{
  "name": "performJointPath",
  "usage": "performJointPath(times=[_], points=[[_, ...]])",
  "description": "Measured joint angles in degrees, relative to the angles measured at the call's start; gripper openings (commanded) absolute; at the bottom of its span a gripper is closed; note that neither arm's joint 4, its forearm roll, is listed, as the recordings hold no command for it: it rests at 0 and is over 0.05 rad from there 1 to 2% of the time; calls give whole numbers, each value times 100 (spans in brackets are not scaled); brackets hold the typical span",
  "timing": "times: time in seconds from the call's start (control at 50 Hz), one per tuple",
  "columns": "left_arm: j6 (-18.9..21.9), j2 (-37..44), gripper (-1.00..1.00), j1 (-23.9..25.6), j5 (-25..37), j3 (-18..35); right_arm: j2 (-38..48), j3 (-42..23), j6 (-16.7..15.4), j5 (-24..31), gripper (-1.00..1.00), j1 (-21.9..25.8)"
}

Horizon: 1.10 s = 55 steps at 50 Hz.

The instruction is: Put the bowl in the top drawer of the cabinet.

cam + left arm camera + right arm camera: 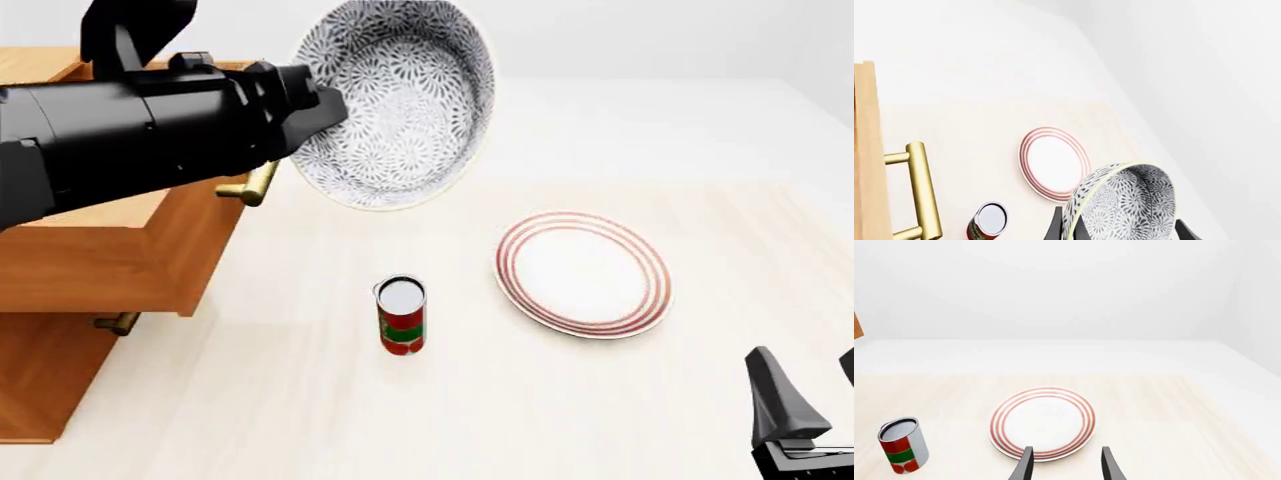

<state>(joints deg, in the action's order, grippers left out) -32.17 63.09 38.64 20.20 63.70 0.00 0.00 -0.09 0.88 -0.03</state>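
The bowl (394, 100), white with a fine dark floral pattern, hangs tilted on its side high above the table. My left gripper (310, 125) holds it between widely spread fingers. In the left wrist view the bowl (1127, 197) fills the space between my dark fingers (1056, 227). The honey-coloured cabinet (54, 370) stands at the left. Its top drawer (134, 245) juts out toward the table, with its brass handle (251, 185) just below and left of the bowl; my left arm hides the drawer's inside. My right gripper (811, 385) sits open at the near right, holding nothing.
A flat white plate with red rings (583, 272) lies right of centre. A red and green can (400, 315) stands upright near the middle. A lower drawer's small brass handle (118, 322) shows under the top drawer. The right wrist view looks over the plate (1043, 422) and the can (902, 445).
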Motion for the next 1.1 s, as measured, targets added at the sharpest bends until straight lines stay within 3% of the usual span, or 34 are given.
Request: performJointPath(times=[1.1], points=[[120, -1072, -100, -1352, 897, 296, 0, 0, 0, 0, 100, 0]])
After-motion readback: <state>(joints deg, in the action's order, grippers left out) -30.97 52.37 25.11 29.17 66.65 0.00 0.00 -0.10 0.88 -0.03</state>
